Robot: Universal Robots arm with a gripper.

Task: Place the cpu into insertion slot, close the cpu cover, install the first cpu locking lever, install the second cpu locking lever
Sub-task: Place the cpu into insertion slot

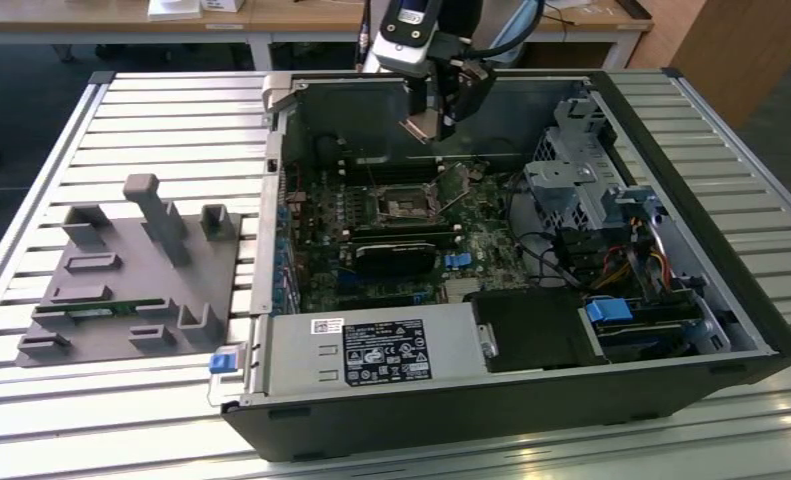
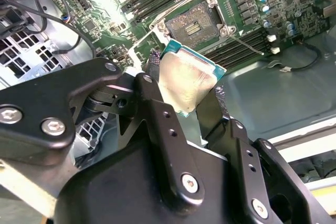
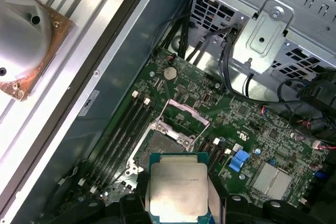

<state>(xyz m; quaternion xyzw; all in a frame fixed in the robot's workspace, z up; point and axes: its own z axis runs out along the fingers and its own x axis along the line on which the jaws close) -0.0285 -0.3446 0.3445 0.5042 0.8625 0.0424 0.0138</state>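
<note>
My gripper (image 1: 438, 122) hangs inside the open computer case (image 1: 715, 300), above its rear half, shut on the cpu (image 2: 186, 82), a thin square chip with a silvery top, also seen in the first wrist view (image 3: 177, 187). It is gripped by two opposite edges between the black fingers (image 2: 151, 69). Below it on the green motherboard lies the insertion slot (image 2: 194, 22), (image 3: 160, 148), (image 1: 402, 205), uncovered, dark centre showing. The cpu cover (image 3: 184, 116), (image 2: 140, 50) stands swung up beside the slot. A thin locking lever (image 2: 247, 43) sticks out free beside the socket.
Long black memory slots (image 3: 123, 129) run beside the socket. A metal drive cage (image 1: 575, 180) with cables fills the case's side at the exterior view's right. The power supply (image 1: 368, 350) sits at the near end. A grey pegged fixture (image 1: 128, 270) lies on the slatted table (image 1: 168, 110).
</note>
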